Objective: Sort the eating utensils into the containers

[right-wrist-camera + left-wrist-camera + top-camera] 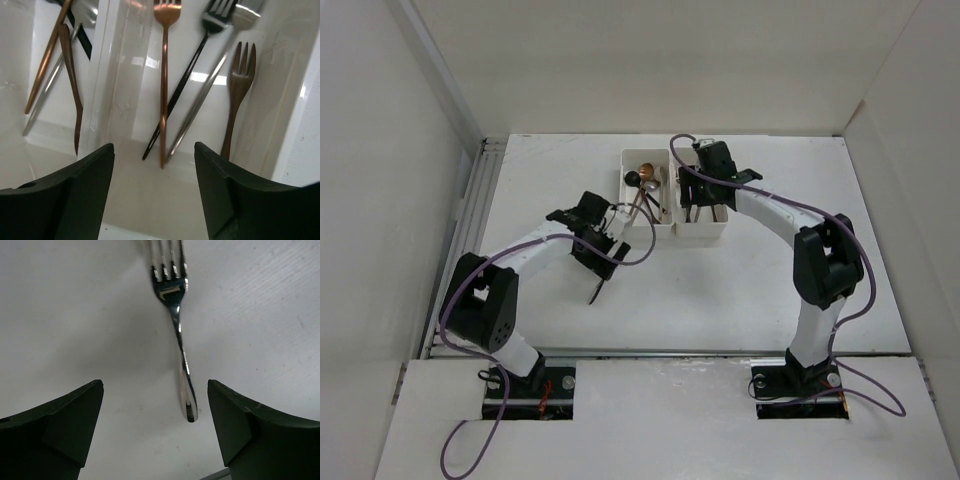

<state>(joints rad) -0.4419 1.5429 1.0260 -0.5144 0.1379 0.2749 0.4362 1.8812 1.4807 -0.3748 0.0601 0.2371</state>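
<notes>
Where the loose silver fork (179,325) is lying: flat on the bare white table (75,315), outside the bins, with its tines pointing away from the left wrist camera and its handle end reaching in between the fingertips.
Loose silver fork's look: four tines are showing. The slim polished handle is throwing bright reflections and widening slightly to a rounded end.
Left gripper (155,425): it is sitting low over the table with its jaws spread wide. One dark finger (55,435) is standing on each side of the handle end without touching it, so it is gripping nothing.
Right gripper (152,195): it is hovering over the right bin (262,115) with its jaws parted, carrying nothing.
Right bin's load: four forks are lying lengthwise: a copper fork (163,75), a black fork (200,52), a second silver fork (212,80) and a dark brown fork (239,82). The black handle is crossing the copper one near its end.
Left bin (650,231): it is holding the spoons. The copper spoon (646,171), black spoon (631,179) and silver spoon (654,184) are resting with their bowls at the far end and their thin handles slanting toward the near wall.
Bins together: both white, they are sitting joined side by side at the far middle of the table.
</notes>
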